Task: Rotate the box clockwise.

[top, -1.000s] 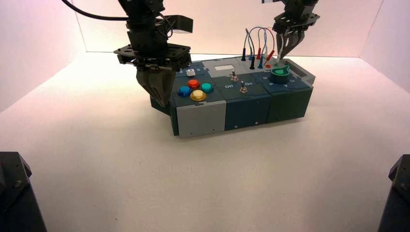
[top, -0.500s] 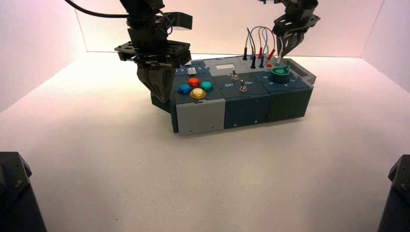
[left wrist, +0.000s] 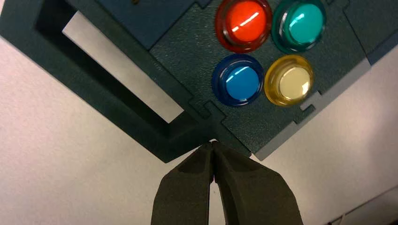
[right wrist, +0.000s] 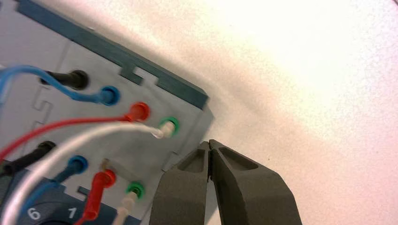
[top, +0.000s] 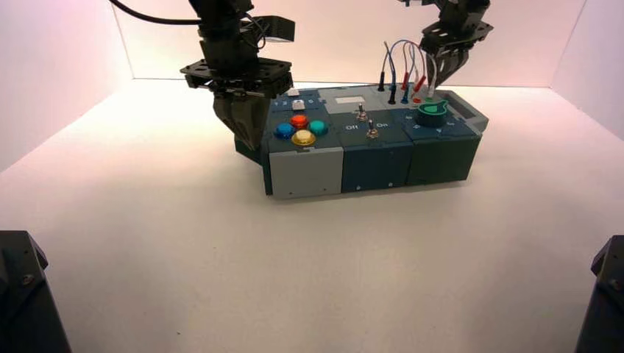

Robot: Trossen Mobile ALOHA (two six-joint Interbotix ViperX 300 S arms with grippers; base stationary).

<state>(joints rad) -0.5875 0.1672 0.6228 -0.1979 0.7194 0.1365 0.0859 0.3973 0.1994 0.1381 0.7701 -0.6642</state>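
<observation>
Box (top: 371,143) sits mid-table on the white floor (top: 184,243), long front face toward me, buttons at my left end, green knob (top: 429,112) and jumper wires (top: 405,66) at my right. I work it with both arms, and neither one grips anything: each has its fingers pinched together, empty, so the tips serve as blunt pushers.

My left gripper (left wrist: 213,145) is down at the left end, its closed tip touching the near corner of the panel where the end handle (left wrist: 117,93) meets the top, just beside the blue button (left wrist: 241,83) and yellow button (left wrist: 289,83). My right gripper (right wrist: 210,145) is pressed shut at the far right corner, at the edge of the grey wire panel (right wrist: 70,70) next to the green sockets (right wrist: 168,124).

I judge the reason for these opposite corners to be leverage: pushing left end away and right end toward me would turn the box clockwise about its middle. The wires stand close to my right tip, so snagging them is the risk
</observation>
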